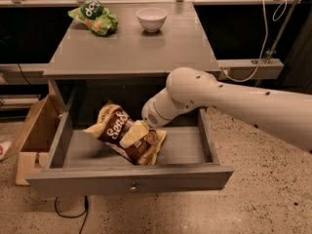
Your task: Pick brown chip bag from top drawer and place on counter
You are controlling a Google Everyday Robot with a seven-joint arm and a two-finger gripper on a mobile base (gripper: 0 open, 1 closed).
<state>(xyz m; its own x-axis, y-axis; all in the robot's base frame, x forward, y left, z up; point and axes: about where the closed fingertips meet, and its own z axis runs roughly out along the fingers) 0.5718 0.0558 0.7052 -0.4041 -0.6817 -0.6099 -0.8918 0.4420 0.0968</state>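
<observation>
A speckled stone floor (pixel 258 194) spreads beneath a grey cabinet, with dark shelving and metal rails behind it. The cabinet's tabletop (pixel 141 50) carries two things along its far edge: a green chip bag (pixel 94 17) at the far left corner and a white bowl (pixel 151 19) near the middle, the two standing apart.

Below the tabletop, the top drawer (pixel 87 182) is pulled wide open toward the camera, its flat front panel showing one small round knob (pixel 132 188). The brown chip bag (pixel 111 126) lies inside this drawer, left of centre on the drawer floor, crumpled and tilted, its cream-yellow edges flaring at both ends and its white script lettering facing up.

The robot's pale arm (pixel 234 101) comes in from the right edge, bends in front of the cabinet's opening and slants down into the drawer. The tool (pixel 134 133) sits at the arm's end, low in the drawer, moving down to the middle of the brown chip bag and covering part of its face. Whether the tool is clenched on the bag or released cannot be told from this view.

A light wooden crate (pixel 34 130) stands on the floor just beside the cabinet's left side, and a dark cable (pixel 73 212) loops on the floor under the drawer front.
</observation>
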